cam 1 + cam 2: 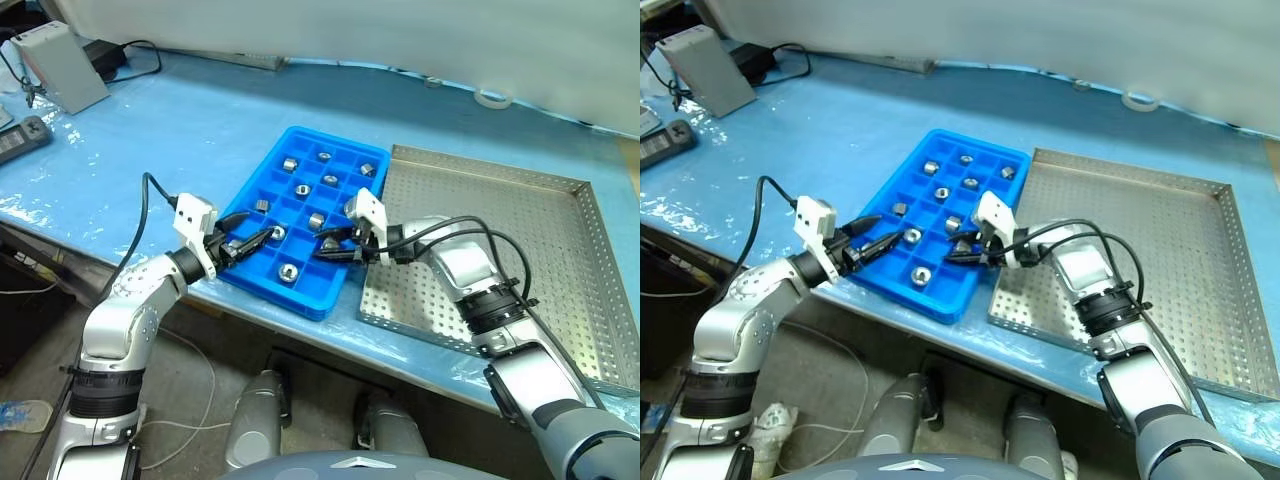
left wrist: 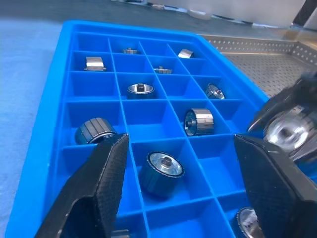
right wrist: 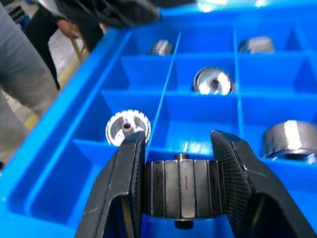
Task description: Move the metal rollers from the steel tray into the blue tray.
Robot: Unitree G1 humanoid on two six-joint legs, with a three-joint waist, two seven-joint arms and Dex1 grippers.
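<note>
Clamping a metal roller [image 3: 181, 188], right jaws; left jaws gape empty.

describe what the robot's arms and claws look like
Both arms are silver-grey metal segments joined by black collars. Each wrist bears a small white box, and a black cable loops along each arm. The left claw and right claw have two black, finely textured fingers.

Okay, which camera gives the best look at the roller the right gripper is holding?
The right wrist view: the roller sits close up, clamped between the right gripper fingers over the blue tray. The left wrist view catches it as a blurred shiny disc; in the head views it is mostly hidden by the gripper.
</note>
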